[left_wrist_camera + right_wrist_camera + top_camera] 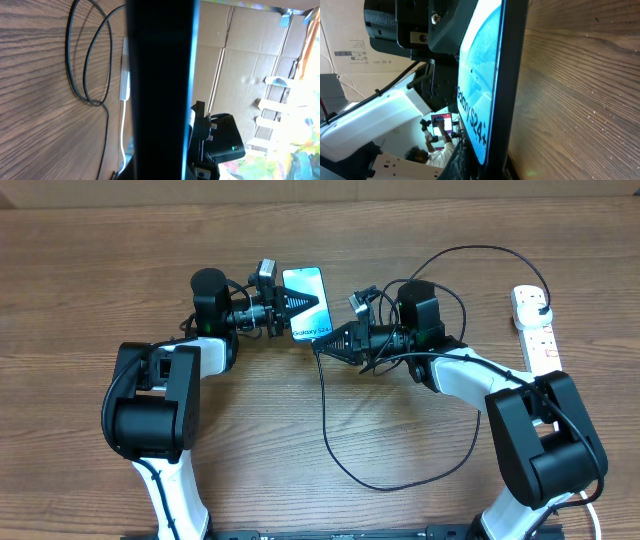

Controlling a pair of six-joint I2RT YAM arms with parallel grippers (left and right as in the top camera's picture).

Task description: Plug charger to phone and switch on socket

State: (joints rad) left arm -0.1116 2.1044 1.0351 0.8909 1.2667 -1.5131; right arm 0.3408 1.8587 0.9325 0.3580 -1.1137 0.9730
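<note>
Overhead: left tool [296, 308] clamped on the phone [312, 290], right tool [322, 343] pinching the charger [325, 420] tip, which needs squaring to the phone's lower edge.

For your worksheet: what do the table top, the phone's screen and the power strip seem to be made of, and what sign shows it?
The table top looks like wood or wood-look laminate, matte: brown grain lines. The phone screen seems to be glass, glossy: a flat, lit face. The power strip is likely moulded plastic: smooth, uniform white casing.
</note>
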